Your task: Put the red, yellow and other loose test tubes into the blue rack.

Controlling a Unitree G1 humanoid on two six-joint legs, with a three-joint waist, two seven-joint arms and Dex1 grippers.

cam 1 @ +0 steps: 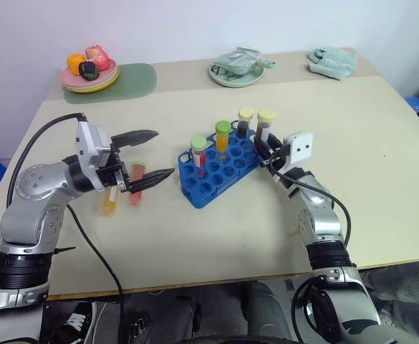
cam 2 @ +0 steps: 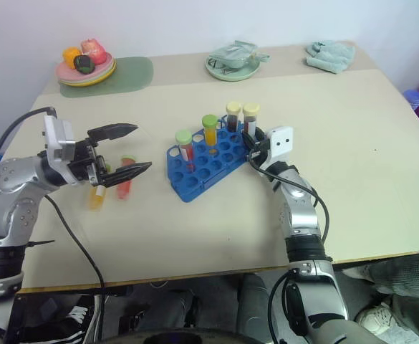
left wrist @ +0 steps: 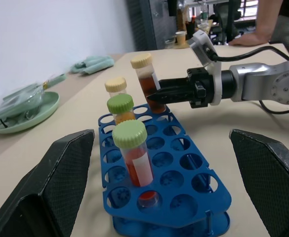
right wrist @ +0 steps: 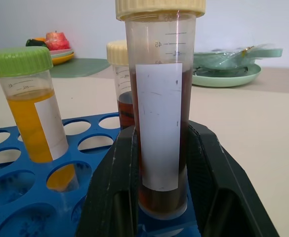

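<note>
rack [cam 1: 220, 168]: four capped tubes upright | right gripper [right wrist: 159, 163]: fingers around a brown tube [right wrist: 159, 123] at the rack's end | left gripper [cam 1: 146, 155]: spread wide, holding nothing

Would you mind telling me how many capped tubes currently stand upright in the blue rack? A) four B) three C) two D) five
A: four tubes stand in the blue rack: red tube, yellow tube and two brown tubes.
</note>
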